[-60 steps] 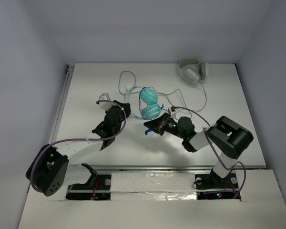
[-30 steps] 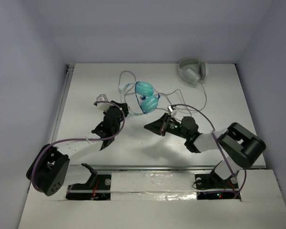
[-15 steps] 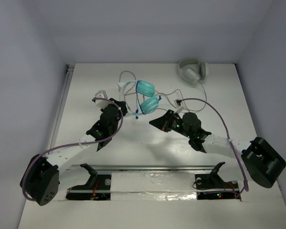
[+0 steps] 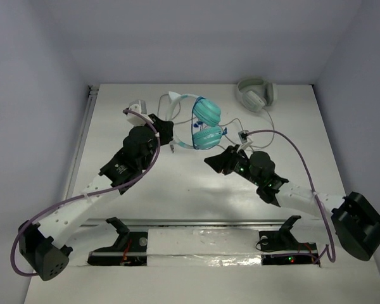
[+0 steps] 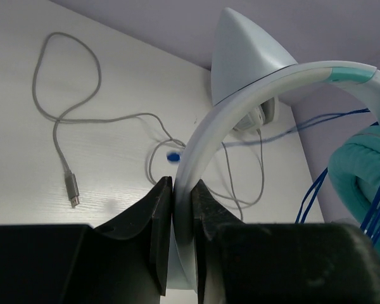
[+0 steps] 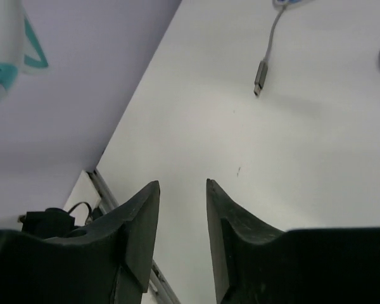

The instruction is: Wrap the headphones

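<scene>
The headphones (image 4: 206, 124) have teal ear cups, a white headband and a thin blue cable. They hang in the air over the back middle of the table. My left gripper (image 4: 167, 132) is shut on the white headband (image 5: 199, 142), which passes between its jaws (image 5: 182, 196). A teal cup (image 5: 361, 174) and loops of blue cable (image 5: 313, 193) hang at the right of the left wrist view. My right gripper (image 4: 211, 161) is open and empty just below the cups; its jaws (image 6: 182, 183) frame bare table.
Grey-white headphones (image 4: 256, 94) lie at the back right, and their grey cable (image 4: 270, 130) trails across the table to a USB plug (image 5: 71, 188), also in the right wrist view (image 6: 260, 76). The front table rail (image 6: 104, 190) shows beyond the right fingers.
My left arm has stretched out and lifted the headphones up and toward the back. My right arm has stretched out and followed beneath them.
</scene>
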